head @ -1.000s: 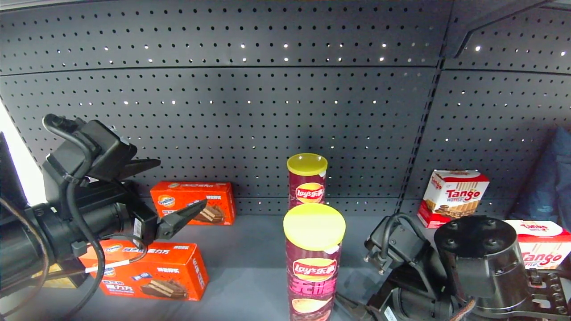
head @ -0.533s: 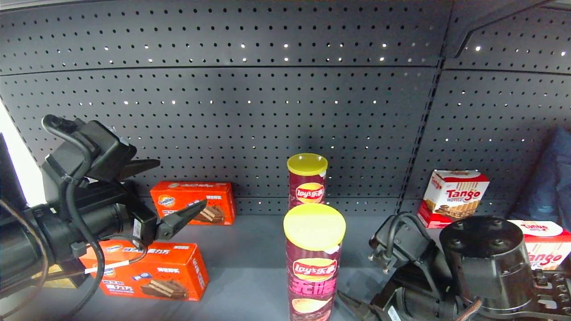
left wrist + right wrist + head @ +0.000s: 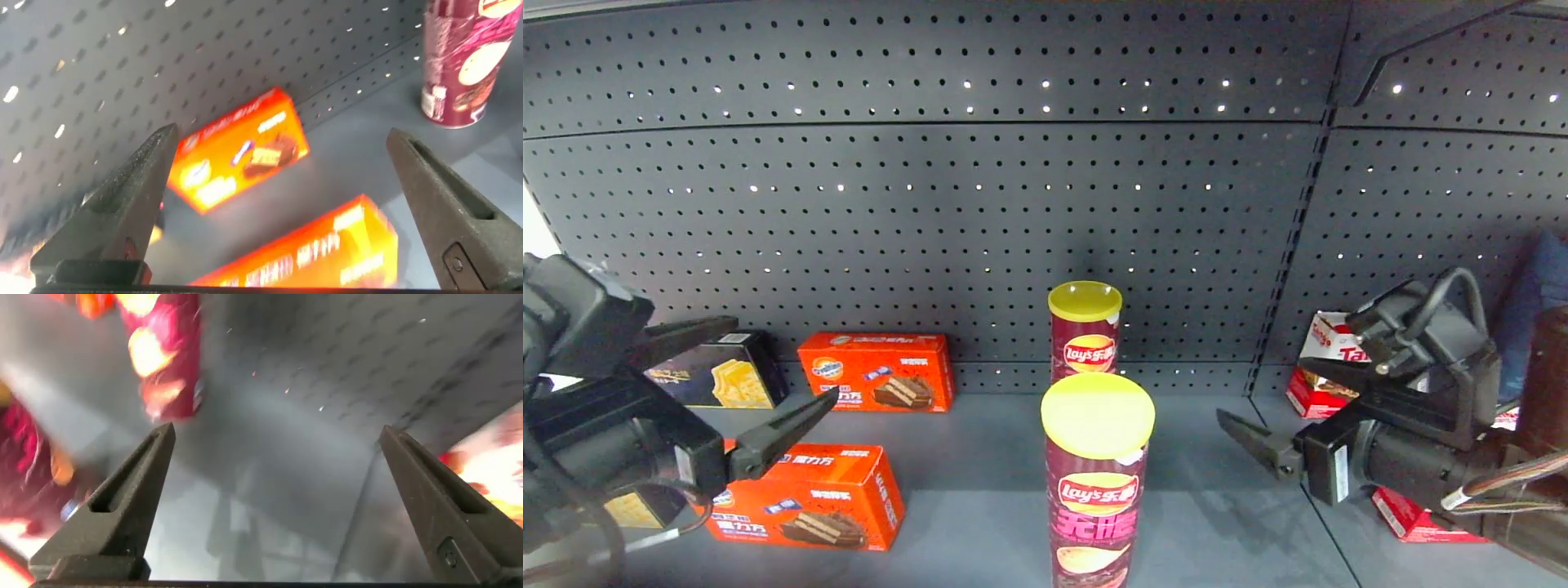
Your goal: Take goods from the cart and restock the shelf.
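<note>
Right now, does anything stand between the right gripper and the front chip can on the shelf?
Nothing visible does. The open right gripper is beside the front chip can, on its right, with bare shelf floor between them.

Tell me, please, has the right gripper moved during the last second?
Yes: against the front can, the right gripper rose from base level to lid level.

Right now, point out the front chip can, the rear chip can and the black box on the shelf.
front chip can (image 3: pixel 1098 415), head view, on its yellow lid.
rear chip can (image 3: pixel 1085 353), head view, on its label.
black box (image 3: pixel 737 382), head view, on its front face.
</note>
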Controlling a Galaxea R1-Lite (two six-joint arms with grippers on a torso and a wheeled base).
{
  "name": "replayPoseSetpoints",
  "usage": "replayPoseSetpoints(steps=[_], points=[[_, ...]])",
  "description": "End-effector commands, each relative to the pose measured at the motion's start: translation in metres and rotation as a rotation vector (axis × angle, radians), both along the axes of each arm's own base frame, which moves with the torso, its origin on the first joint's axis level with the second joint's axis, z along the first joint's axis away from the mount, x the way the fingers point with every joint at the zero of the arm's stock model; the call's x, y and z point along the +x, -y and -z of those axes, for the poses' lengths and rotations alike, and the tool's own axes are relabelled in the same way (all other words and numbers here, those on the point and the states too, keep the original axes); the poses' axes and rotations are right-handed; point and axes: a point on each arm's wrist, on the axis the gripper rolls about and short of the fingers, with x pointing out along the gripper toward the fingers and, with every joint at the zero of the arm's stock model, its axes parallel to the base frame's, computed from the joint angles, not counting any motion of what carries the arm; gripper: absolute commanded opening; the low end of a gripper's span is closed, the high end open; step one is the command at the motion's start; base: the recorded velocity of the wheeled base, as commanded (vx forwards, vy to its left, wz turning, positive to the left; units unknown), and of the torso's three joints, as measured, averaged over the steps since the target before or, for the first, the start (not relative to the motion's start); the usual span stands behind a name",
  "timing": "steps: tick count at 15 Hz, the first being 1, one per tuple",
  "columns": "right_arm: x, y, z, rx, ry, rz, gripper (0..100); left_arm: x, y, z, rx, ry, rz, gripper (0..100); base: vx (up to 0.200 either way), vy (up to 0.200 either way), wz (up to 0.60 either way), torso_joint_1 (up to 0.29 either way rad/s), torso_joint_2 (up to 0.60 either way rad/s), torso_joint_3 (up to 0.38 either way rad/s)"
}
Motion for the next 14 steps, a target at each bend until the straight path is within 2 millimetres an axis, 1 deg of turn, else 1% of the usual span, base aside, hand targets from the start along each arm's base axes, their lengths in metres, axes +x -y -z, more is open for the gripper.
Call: replayPoseSetpoints(steps=[1, 2, 3, 4, 5, 6, 7, 8, 10, 11, 13, 14], points=[[-0.005, 0.046, -0.03, 0.088, 0.132, 0.175, 100, -0.056, -0.02, 0.015, -0.073, 0.072, -0.084, 100, 0.0, 0.0, 0.0, 0.0, 0.0, 0.0], [-0.013, 0.064, -0.037, 0.108, 0.172, 0.243, 100, -0.073, -0.025, 0.025, -0.091, 0.094, -0.11, 100, 0.0, 0.0, 0.0, 0.0, 0.0, 0.0], [-0.021, 0.077, -0.038, 0.118, 0.199, 0.298, 100, -0.084, -0.027, 0.031, -0.097, 0.116, -0.136, 100, 0.0, 0.0, 0.0, 0.0, 0.0, 0.0], [-0.036, 0.095, -0.037, 0.125, 0.232, 0.377, 100, -0.099, -0.03, 0.039, -0.102, 0.157, -0.171, 100, 0.0, 0.0, 0.0, 0.0, 0.0, 0.0], [-0.067, 0.118, -0.025, 0.129, 0.278, 0.5, 100, -0.12, -0.033, 0.053, -0.11, 0.193, -0.214, 100, 0.0, 0.0, 0.0, 0.0, 0.0, 0.0], [-0.085, 0.126, -0.012, 0.128, 0.295, 0.567, 100, -0.132, -0.035, 0.062, -0.114, 0.186, -0.236, 100, 0.0, 0.0, 0.0, 0.0, 0.0, 0.0], [-0.104, 0.131, 0.009, 0.124, 0.301, 0.628, 100, -0.146, -0.037, 0.071, -0.124, 0.178, -0.249, 100, 0.0, 0.0, 0.0, 0.0, 0.0, 0.0], [-0.119, 0.134, 0.029, 0.116, 0.298, 0.68, 100, -0.157, -0.038, 0.079, -0.118, 0.153, -0.255, 100, 0.0, 0.0, 0.0, 0.0, 0.0, 0.0], [-0.142, 0.139, 0.06, 0.102, 0.296, 0.77, 100, -0.176, -0.04, 0.091, -0.113, 0.13, -0.268, 100, 0.0, 0.0, 0.0, 0.0, 0.0, 0.0], [-0.151, 0.141, 0.071, 0.085, 0.281, 0.825, 100, -0.177, -0.041, 0.096, -0.118, 0.128, -0.292, 100, 0.0, 0.0, 0.0, 0.0, 0.0, 0.0], [-0.171, 0.141, 0.095, 0.065, 0.274, 0.931, 100, -0.176, -0.041, 0.097, -0.151, 0.131, -0.324, 100, 0.0, 0.0, 0.0, 0.0, 0.0, 0.0], [-0.181, 0.14, 0.107, 0.063, 0.275, 0.947, 100, -0.174, -0.041, 0.102, -0.151, 0.12, -0.325, 100, 0.0, 0.0, 0.0, 0.0, 0.0, 0.0]])
